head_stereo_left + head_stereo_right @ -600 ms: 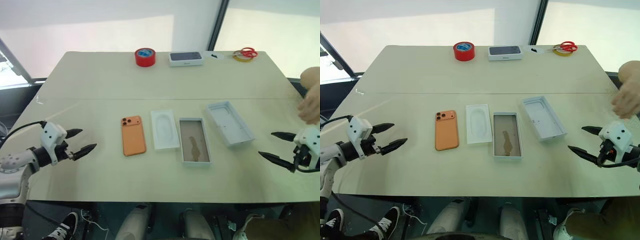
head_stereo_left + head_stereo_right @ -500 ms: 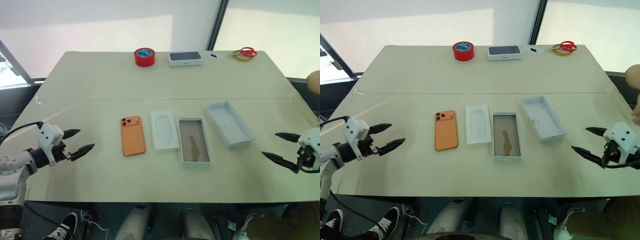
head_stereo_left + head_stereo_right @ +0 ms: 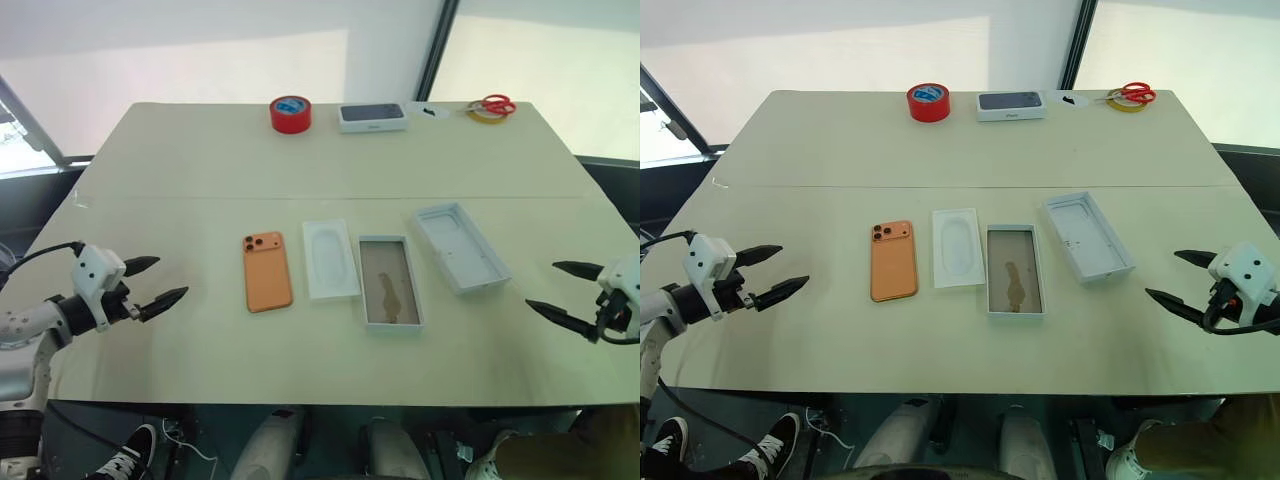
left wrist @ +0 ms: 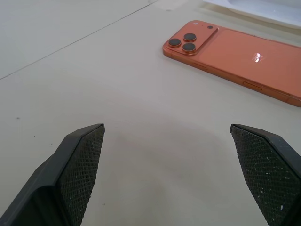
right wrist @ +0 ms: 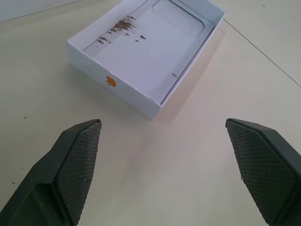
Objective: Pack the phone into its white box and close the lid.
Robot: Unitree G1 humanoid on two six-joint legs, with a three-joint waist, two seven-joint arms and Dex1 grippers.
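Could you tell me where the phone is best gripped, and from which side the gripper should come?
Probably across its long edges near mid-length, from above. The phone lies flat, camera side up, so only its thin sides offer purchase. The open left gripper is nearer; the insert lies close beside its right edge.

L gripper (image 3: 152,282): two slim black fingers tapering to points, fixed to a white blocky housing; behind it a black wrist ring, then a light-grey arm tube. Thin black cable loops off the housing toward 9 o'clock. R gripper (image 3: 1180,279): same build, two black pointed fingers, white angular housing w/ small dark screw dots, black cable curling under it. Close up, the finger pads (image 4: 82,162) are matte black w/ fine cross-hatch grip texture, wedge-shaped, edges bevelled; same pattern on R pads (image 5: 77,160).
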